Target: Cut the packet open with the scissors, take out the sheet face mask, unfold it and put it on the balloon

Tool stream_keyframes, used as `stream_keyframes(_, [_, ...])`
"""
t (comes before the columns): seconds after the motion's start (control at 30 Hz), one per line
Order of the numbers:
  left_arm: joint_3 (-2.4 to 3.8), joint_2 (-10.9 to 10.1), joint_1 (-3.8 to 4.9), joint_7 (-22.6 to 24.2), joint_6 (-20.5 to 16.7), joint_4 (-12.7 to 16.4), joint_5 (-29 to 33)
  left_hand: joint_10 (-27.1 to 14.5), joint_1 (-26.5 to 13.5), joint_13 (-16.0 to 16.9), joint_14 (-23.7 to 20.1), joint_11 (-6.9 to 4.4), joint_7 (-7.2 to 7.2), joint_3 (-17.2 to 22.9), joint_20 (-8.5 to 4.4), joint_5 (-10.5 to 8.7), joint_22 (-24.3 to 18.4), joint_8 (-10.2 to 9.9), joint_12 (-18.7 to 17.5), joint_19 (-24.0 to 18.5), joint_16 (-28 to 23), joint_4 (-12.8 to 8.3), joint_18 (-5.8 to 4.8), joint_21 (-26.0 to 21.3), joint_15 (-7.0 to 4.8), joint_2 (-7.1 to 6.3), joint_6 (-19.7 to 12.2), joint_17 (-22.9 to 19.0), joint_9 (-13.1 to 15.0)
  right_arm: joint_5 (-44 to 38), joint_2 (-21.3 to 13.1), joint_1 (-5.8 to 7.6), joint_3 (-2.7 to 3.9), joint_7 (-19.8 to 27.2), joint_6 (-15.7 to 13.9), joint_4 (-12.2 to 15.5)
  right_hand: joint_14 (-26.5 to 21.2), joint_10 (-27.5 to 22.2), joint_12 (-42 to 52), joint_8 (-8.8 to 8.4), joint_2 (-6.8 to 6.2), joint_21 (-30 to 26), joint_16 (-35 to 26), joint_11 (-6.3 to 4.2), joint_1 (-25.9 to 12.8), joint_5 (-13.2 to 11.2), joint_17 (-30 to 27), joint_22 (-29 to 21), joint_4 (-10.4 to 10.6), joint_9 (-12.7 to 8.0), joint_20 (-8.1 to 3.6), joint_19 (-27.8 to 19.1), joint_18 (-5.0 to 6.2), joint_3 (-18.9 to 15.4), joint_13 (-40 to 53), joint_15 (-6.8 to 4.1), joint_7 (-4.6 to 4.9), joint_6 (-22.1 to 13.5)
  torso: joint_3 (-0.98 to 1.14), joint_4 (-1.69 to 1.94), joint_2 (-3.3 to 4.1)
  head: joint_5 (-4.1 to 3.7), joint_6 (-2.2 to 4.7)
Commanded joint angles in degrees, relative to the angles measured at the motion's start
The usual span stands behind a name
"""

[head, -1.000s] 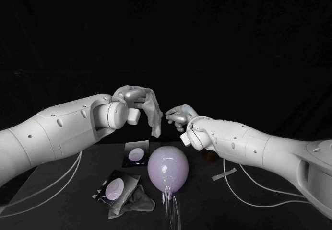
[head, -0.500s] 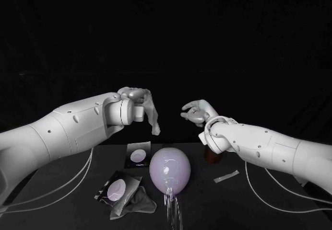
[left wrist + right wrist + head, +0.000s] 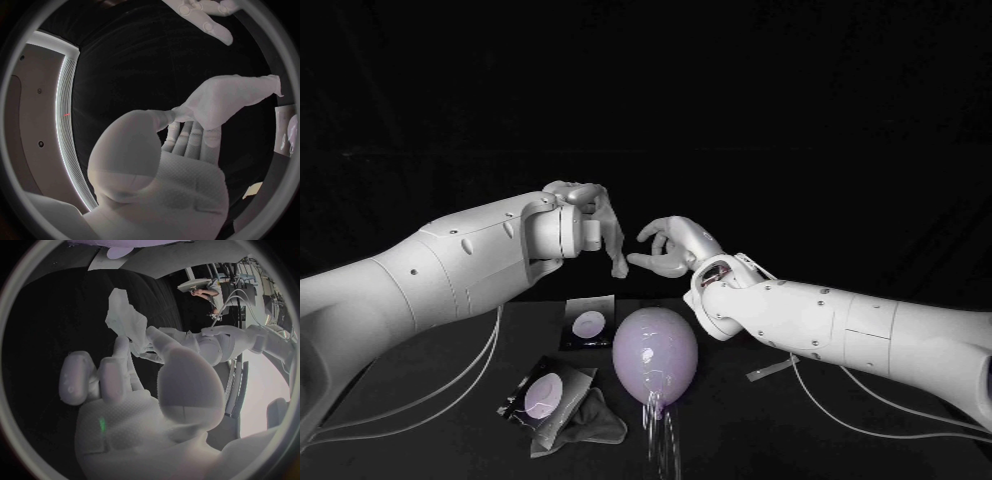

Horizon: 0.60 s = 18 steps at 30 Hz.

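I can read no word, brand or number anywhere. The packet (image 3: 589,323) just left of the balloon (image 3: 653,350) and the second packet (image 3: 542,393), lower left of the balloon, each bear a pale oval mark; any print there is too small to make out.

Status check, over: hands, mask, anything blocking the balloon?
Left hand pinches sheet mask, hanging, not spread. Right hand open, close beside it. Balloon bare on table, nothing in the way.

White arms (image 3: 444,270), pale cables (image 3: 473,360), silver left hand (image 3: 589,215) and right hand (image 3: 672,245).
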Motion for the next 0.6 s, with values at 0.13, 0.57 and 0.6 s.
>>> stream_keyframes(0.13, [0.11,0.6,0.04,0.7,-2.1,-0.4,0.2,-0.4,0.5,0.0,-0.4,-0.02,4.99,0.2,-0.01,0.39,-0.1,0.5,-0.2,-0.3,-0.3,-0.1,0.51,-0.4,0.15,-0.06,0.6,0.0,2.1,-8.4,3.5,-0.7,0.03,-8.5,-0.6,-2.9,-0.5,-1.6,2.1,1.49,1.23,-0.7,0.0,0.16,0.7,-0.7,0.0,7.9,2.0,0.5,0.26,-0.6,-0.16,-4.6,1.4,0.3,0.15,-1.2,-0.13,0.13,0.05,-0.08,-0.07])
stream_keyframes(0.57, [0.13,1.1,-0.03,1.2,-2.4,-0.8,0.3,-0.5,0.5,0.0,-0.4,-0.02,4.99,0.2,0.0,0.4,-0.1,0.4,-0.2,-0.3,-0.3,-0.1,0.52,-0.4,0.15,-0.04,0.7,0.0,2.1,-10.7,9.0,-1.89,0.05,-13.2,2.1,-7.4,-0.3,-2.5,5.4,7.71,3.8,-0.3,0.6,-0.13,3.9,-2.3,0.5,8.3,7.5,2.4,0.16,-0.1,-0.25,-15.2,2.7,0.13,-0.27,-2.6,-0.05,0.0,-0.01,-0.22,-0.1])
stream_keyframes(0.6, [0.14,1.1,-0.03,1.2,-2.5,-0.8,0.3,-0.5,0.5,0.0,-0.4,-0.02,4.99,0.2,0.0,0.4,-0.1,0.4,-0.2,-0.3,-0.3,-0.1,0.52,-0.4,0.15,-0.04,0.7,0.0,2.1,-10.8,9.4,-1.98,0.05,-13.4,2.3,-7.8,-0.2,-2.4,5.6,8.11,3.94,-0.2,0.7,-0.18,4.2,-2.4,0.6,8.4,7.8,2.5,0.14,0.0,-0.28,-15.6,2.9,0.06,-0.31,-2.7,-0.05,-0.01,0.0,-0.23,-0.1])
